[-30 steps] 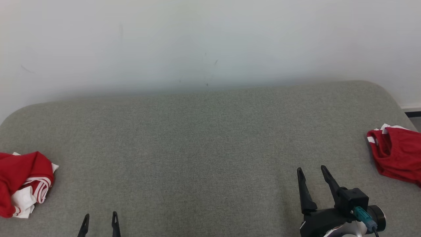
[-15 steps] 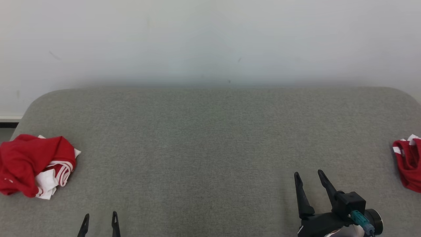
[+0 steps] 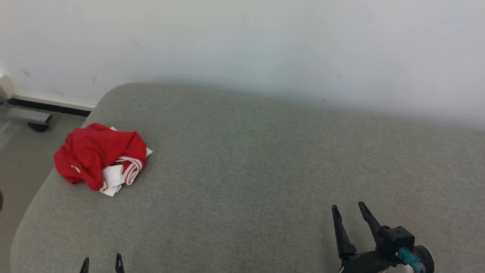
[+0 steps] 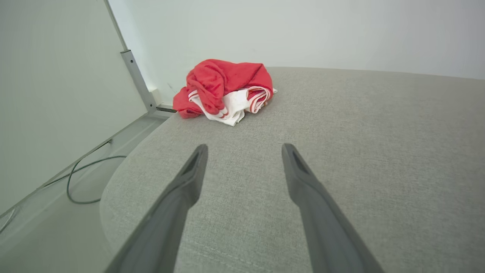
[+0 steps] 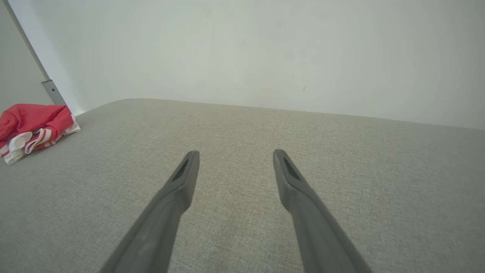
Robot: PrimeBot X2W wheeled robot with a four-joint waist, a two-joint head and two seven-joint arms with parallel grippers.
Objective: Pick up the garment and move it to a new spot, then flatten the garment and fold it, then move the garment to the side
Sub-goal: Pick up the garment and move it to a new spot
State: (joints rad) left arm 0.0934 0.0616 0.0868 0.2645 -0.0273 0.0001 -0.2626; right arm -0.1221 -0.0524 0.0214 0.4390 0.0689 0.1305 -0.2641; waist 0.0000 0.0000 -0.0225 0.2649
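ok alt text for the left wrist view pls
A crumpled red and white garment lies near the far left corner of a grey padded surface. The open, empty left gripper points toward it from the foreground, well short of it.

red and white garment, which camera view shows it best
Left wrist view: the garment lies whole and largest, red folds and white striped part plain. Head view shows the garment whole but smaller and farther; right wrist view crops the garment at its left edge.

Crumpled red garment (image 3: 99,157) on grey surface (image 3: 265,170)
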